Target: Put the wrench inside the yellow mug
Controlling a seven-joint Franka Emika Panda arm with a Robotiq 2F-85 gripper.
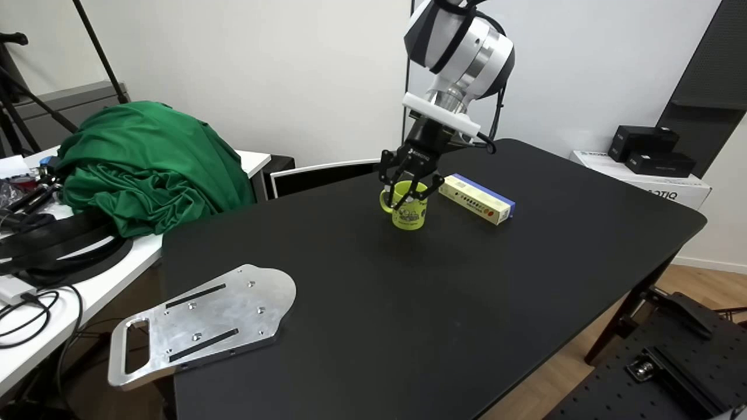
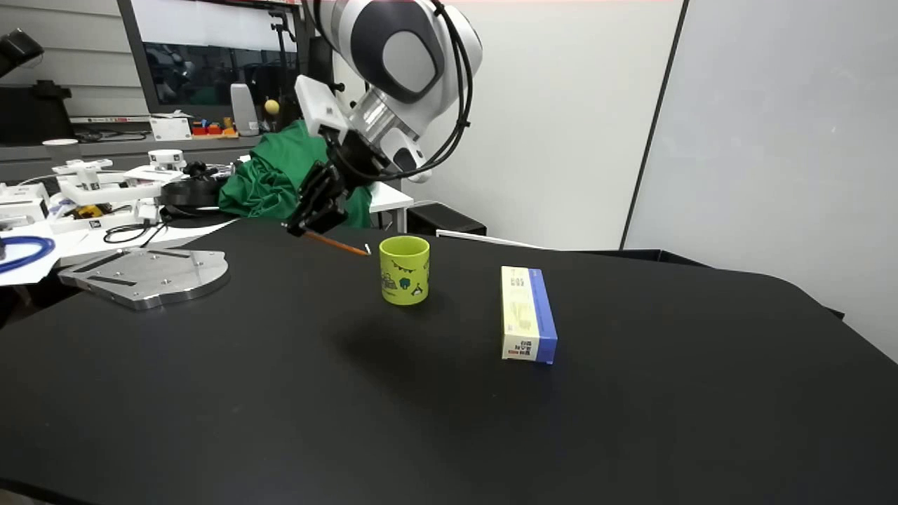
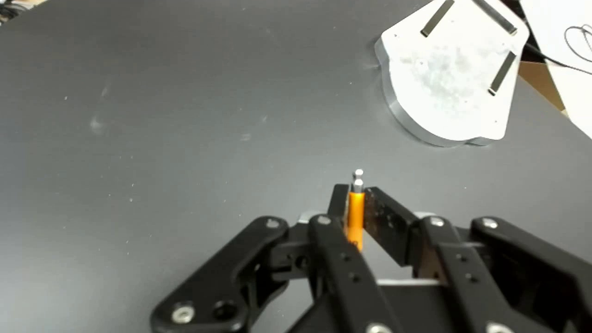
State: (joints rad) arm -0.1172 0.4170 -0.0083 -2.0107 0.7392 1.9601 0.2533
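Gripper (image 3: 356,198) narrow, pinched on the wrench (image 3: 355,222). Wrist view: orange body held between the two black fingers (image 3: 388,226), a silver end poking out just past their tips. In an exterior view the shaft (image 2: 337,243) slants out of the fingertips and slightly down, its pale end just short of the mug (image 2: 405,277); depth between the two hard to judge. Wrench in the air, outside the mug.

Mug yellow-green, upright on the black table (image 1: 408,326), near the gripper and lower than it. In an exterior view the gripper overlaps the mug and covers part of it; handle (image 1: 383,201) out to the left there.

Box (image 2: 526,315), yellow-white with a blue side, lies beyond the mug from the gripper, apart from both. Metal plate (image 1: 216,309) well apart from the gripper, on the side away from the box; in the wrist view, ahead of the fingertips and to the right. Arm (image 1: 467,58) comes down to the gripper from above, gripper tilted. Green cloth (image 1: 152,163) heaped well off from it.
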